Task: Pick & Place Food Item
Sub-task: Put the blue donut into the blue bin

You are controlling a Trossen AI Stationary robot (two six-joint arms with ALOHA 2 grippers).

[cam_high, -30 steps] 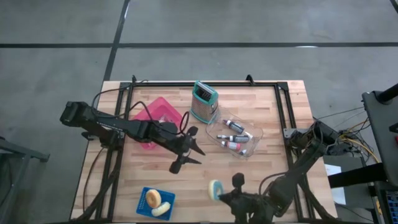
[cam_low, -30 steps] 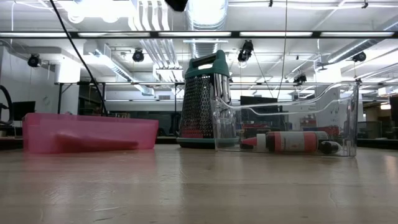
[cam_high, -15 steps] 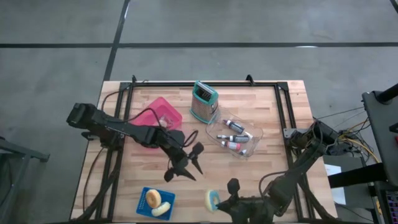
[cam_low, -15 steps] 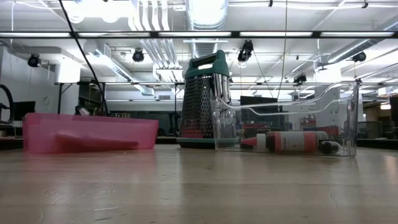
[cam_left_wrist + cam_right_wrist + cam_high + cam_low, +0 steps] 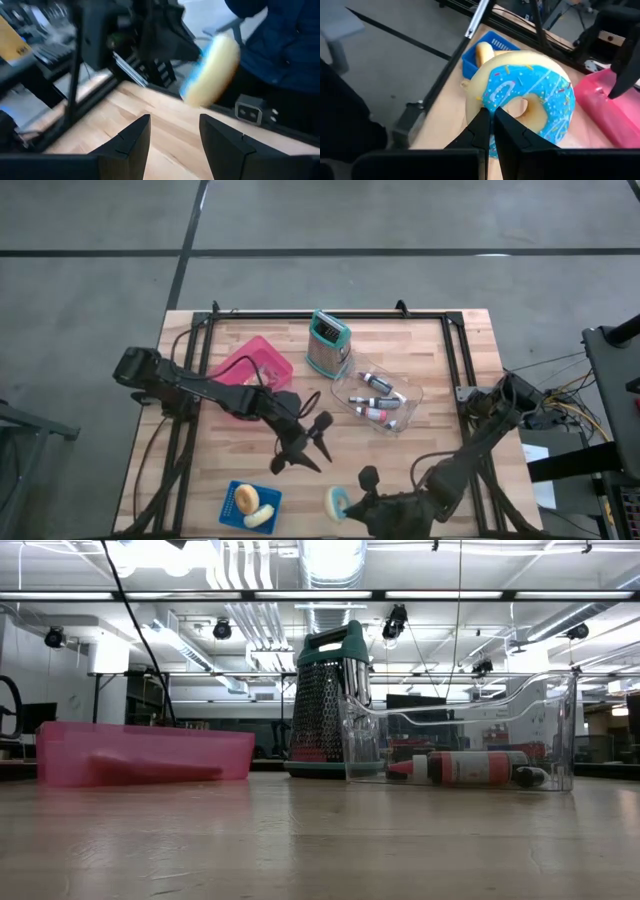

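Two claws work over the wooden plank tabletop [image 5: 420, 350]. The right claw [image 5: 489, 127] has its dark fingers pressed together on the rim of a ring-shaped doughnut [image 5: 522, 105], pale dough topped with glossy blue icing and sprinkles, and holds it well above the boards near the front edge; from above, the doughnut [image 5: 337, 502] shows at the tip of that claw [image 5: 348, 504]. Just beyond the held doughnut, to one side of the right claw, sits a small blue tray [image 5: 231, 498] with ribbed walls, carrying two pale pieces of food [image 5: 245, 499]. The left claw [image 5: 298, 450] hangs with its two fingers spread and nothing between them, well apart from the right claw and farther in on the tabletop; its own camera looks past those fingers [image 5: 131, 142] at the doughnut [image 5: 212, 70] and at a person's dark blue sleeve [image 5: 290, 45] beyond the table edge. Behind the left claw lies one pink plastic bin [image 5: 257, 364], rectangular and shallow. Farther back stands one metal box grater [image 5: 327, 343] with a teal handle and base, and beside it one clear plastic container [image 5: 405, 395] holding three small tubes [image 5: 375, 383]. Nothing stands between the held doughnut and the blue tray.
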